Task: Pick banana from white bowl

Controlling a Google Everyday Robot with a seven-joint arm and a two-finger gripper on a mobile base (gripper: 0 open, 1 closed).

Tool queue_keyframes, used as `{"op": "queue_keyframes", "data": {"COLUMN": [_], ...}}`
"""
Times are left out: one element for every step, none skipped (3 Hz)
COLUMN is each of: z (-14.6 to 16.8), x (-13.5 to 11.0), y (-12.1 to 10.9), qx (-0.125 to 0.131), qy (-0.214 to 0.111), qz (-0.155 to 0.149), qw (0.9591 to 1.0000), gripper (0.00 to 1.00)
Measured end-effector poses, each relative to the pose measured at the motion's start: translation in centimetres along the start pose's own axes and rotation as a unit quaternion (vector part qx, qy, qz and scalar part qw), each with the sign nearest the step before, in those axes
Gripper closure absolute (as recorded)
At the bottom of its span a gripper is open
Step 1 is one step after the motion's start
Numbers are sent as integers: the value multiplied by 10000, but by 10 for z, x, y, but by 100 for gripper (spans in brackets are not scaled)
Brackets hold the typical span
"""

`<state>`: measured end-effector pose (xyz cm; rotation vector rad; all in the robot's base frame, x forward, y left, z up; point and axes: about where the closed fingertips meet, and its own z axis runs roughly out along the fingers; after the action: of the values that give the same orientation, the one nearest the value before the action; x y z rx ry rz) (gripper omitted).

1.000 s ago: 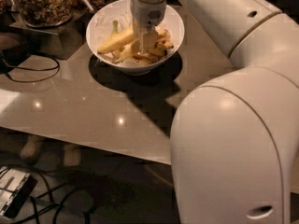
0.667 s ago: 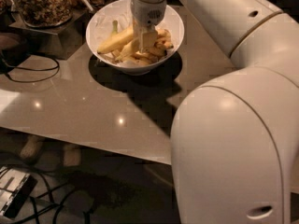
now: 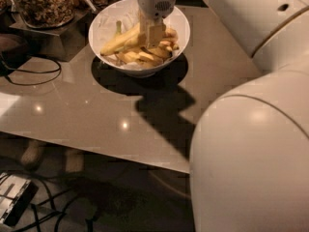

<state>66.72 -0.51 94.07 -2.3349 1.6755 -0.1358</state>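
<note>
The white two-finger gripper is being held low inside the big, glossy white bowl; its grip cannot be told. The long, slim yellow banana is in the bowl; whether it is being held by the fingers cannot be told.

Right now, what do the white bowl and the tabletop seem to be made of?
White bowl: probably glazed ceramic, maybe plastic; its wall is smooth and glossy white. Tabletop: a hard polished tan surface, perhaps laminate or stone; it mirrors small bright lights. The claw is down inside the bowl among the bananas.
</note>
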Motion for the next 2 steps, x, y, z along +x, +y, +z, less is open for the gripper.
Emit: {"op": "queue_keyframes", "data": {"z": [-26,-26], "x": [-8,-8], "y": [3,3], "qx": [280,281], "qy": [-18,-18], "qz": [16,16], "qw": [9996,9996], "gripper": [100,100]}}
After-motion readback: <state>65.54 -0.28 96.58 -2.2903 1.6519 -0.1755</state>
